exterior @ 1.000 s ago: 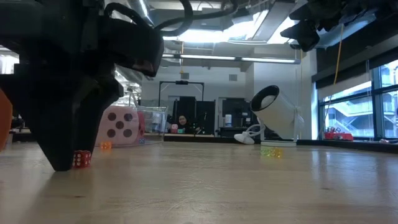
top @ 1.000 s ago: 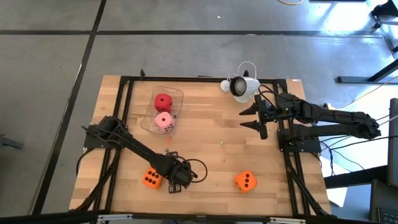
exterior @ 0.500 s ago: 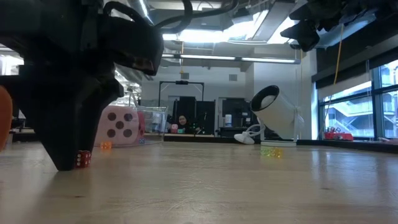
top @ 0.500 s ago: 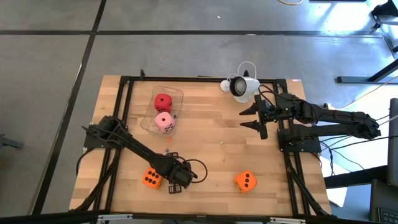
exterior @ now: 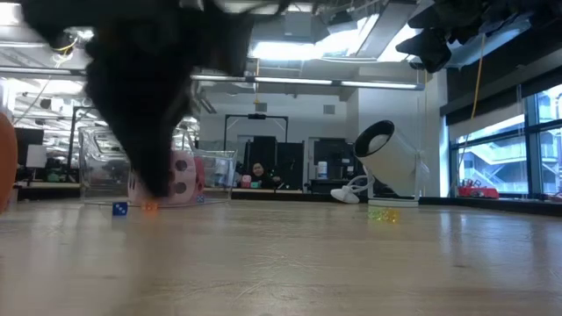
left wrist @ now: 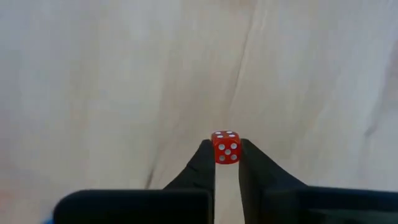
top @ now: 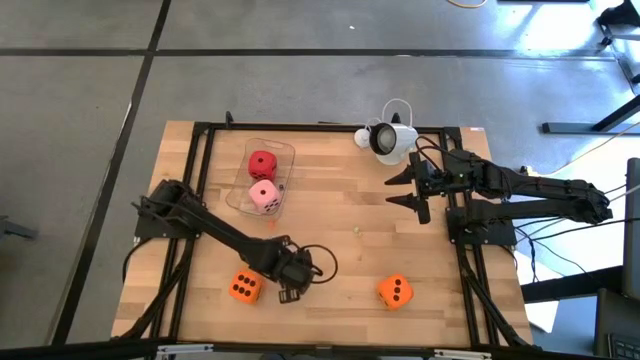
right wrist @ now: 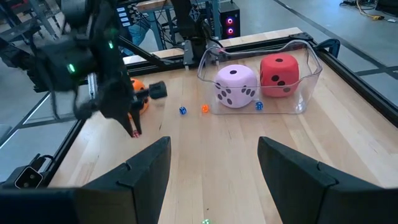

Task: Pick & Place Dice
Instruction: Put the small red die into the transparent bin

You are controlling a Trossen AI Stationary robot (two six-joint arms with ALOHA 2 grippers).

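My left gripper (left wrist: 225,151) is shut on a tiny red die (left wrist: 225,147) with white pips, just above the wood near the table's front. It stands between two big orange dice (top: 243,288) (top: 395,291), which rest on the table. A clear tray (top: 283,158) at the far left holds a red die (top: 263,163) and a pink die (top: 264,195). My right gripper (right wrist: 214,163) waits open at the right side, high above the table and touching nothing. My left gripper pinches the tiny red die by two opposite faces (left wrist: 216,149), between the free ends of its two fingers. The fingers come from above, pointing steeply down. The die is lifted clear of the table, its five-pip face toward the wrist camera.
Tiny loose dice lie near the tray: a blue one (right wrist: 183,110), an orange one (right wrist: 204,108) and another blue one (right wrist: 259,106). A white lamp-like device (top: 390,140) sits at the far edge. Black frame rails (top: 200,180) run along the table's sides.
My left gripper has taken hold of the tiny red die, which lay on the table beside its fingertips, and has risen with it. The die is now clear of the wood. The gripper has also shifted a little toward the table's right.
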